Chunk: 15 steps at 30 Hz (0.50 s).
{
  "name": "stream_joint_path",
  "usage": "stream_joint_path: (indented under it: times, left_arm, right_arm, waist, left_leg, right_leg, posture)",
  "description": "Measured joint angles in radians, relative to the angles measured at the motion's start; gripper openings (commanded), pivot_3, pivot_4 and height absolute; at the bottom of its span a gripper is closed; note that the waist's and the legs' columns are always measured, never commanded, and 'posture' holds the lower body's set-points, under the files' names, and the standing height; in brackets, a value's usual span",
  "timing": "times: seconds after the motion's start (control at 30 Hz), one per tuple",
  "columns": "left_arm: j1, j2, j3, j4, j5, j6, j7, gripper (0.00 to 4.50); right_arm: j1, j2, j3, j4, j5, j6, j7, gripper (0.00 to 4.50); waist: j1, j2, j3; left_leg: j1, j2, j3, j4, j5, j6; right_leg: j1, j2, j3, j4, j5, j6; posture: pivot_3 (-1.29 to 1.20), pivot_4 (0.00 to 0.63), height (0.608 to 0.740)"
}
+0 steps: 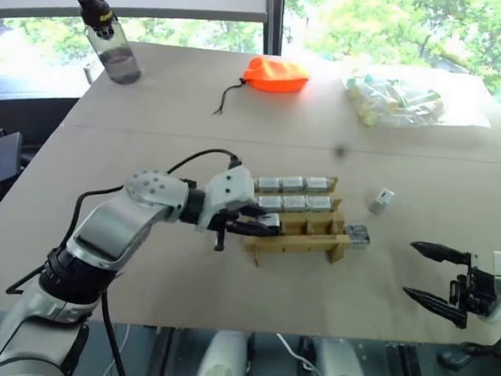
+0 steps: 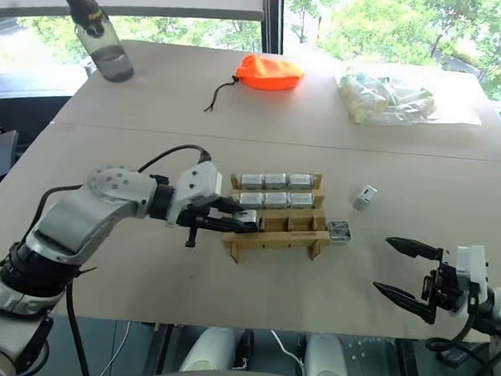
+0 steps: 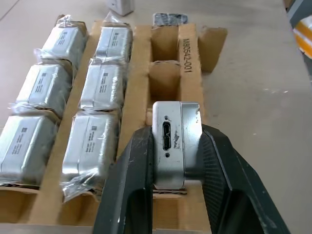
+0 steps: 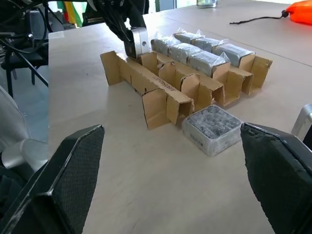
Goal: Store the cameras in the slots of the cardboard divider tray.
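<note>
Now left tool (image 3: 170, 161) clamps silver-grey camera (image 3: 175, 141), port face up, over near-row slot of tan cardboard divider tray (image 1: 303, 239), mid-surface. Right tool (image 1: 438, 274) spread wide, empty. Pale wooden surface (image 1: 239, 110); windows, green trees behind.

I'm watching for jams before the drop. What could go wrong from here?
The camera clamped in the left gripper sits above the cardboard divider tray's nearest row; it may catch a divider wall rather than enter the slot. Pushing could slide the light tray into the loose camera beside it.
</note>
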<state>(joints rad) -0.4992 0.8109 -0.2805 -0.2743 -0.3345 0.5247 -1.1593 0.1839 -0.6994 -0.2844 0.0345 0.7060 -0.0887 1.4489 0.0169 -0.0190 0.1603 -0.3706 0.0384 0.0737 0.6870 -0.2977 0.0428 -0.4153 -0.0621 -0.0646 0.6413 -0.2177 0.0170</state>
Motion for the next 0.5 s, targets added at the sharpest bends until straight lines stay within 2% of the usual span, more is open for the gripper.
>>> stream_joint_path:
  times: [0.23, 0.5]
  left_arm:
    - [-0.046, -0.021, -0.046, 0.125, 0.069, -0.132, -0.082, 0.73]
    - [-0.045, -0.037, -0.044, 0.126, 0.064, -0.092, -0.083, 0.73]
  right_arm:
    - [0.018, 0.000, -0.008, -0.017, -0.003, 0.000, -0.016, 4.43]
    - [0.037, 0.002, -0.012, -0.020, -0.004, -0.001, -0.020, 4.43]
  waist:
    - [-0.002, 0.000, 0.000]
    - [-0.002, 0.000, 0.000]
  left_leg:
    - [0.000, 0.000, 0.000, 0.000, 0.000, 0.001]
    - [0.000, 0.000, 0.000, 0.000, -0.002, 0.003]
  right_leg:
    - [0.000, 0.000, -0.001, 0.000, 0.000, 0.000]
    - [0.000, 0.000, 0.000, 0.000, 0.000, 0.000]
  posture:
    - [0.00, 0.150, 0.726]
    - [0.00, 0.150, 0.726]
